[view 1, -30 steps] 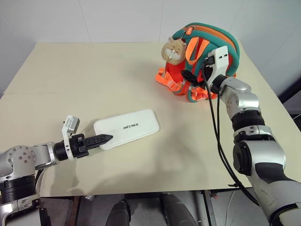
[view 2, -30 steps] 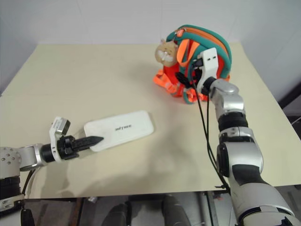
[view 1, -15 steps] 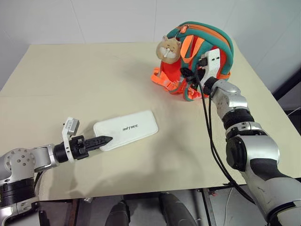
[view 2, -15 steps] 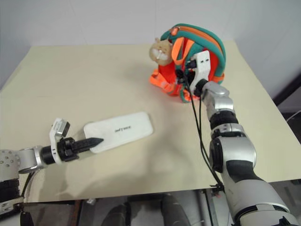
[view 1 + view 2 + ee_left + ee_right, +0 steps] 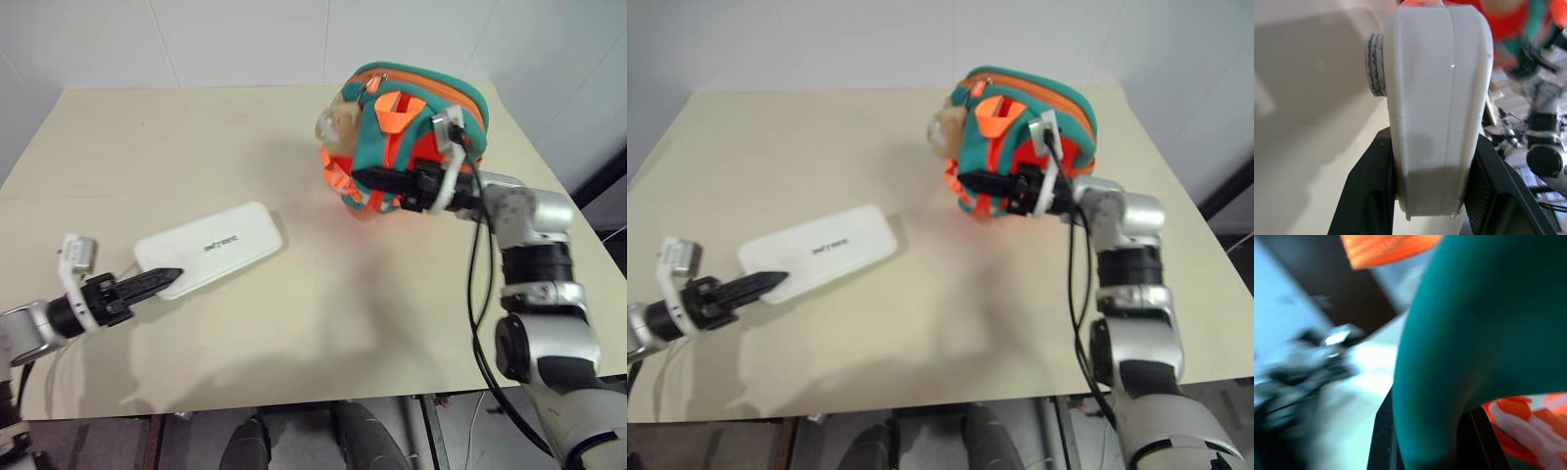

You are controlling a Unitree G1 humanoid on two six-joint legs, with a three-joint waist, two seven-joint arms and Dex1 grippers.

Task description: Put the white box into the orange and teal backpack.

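Head views. The white box [image 5: 208, 249] is seen held just above the beige table [image 5: 176, 137], left of centre and toward the near side, its long axis running from near-left to far-right. The left gripper [image 5: 157, 279] is placed at the box's near-left end; its black fingers are closed on that end, one finger being laid over the top face. The orange and teal backpack [image 5: 416, 117] is held up at the far right of the table, tipped over, a tan plush charm [image 5: 335, 123] showing on its left side. The right gripper [image 5: 370, 177] is pointed leftward across the front of the backpack, and its fingers are closed on a teal strap [image 5: 385, 157]. Box and backpack are well apart, bare tabletop lying between them.

Left wrist view. The white box [image 5: 1437, 98] is shown end-on, clamped between the two black fingers [image 5: 1371, 193], one on each side. The backpack [image 5: 1513, 24] is visible beyond the far end of the box.

Right wrist view. A broad teal strap [image 5: 1474, 333] is seen gripped between the black fingers [image 5: 1385, 440]; orange fabric is visible beside it.
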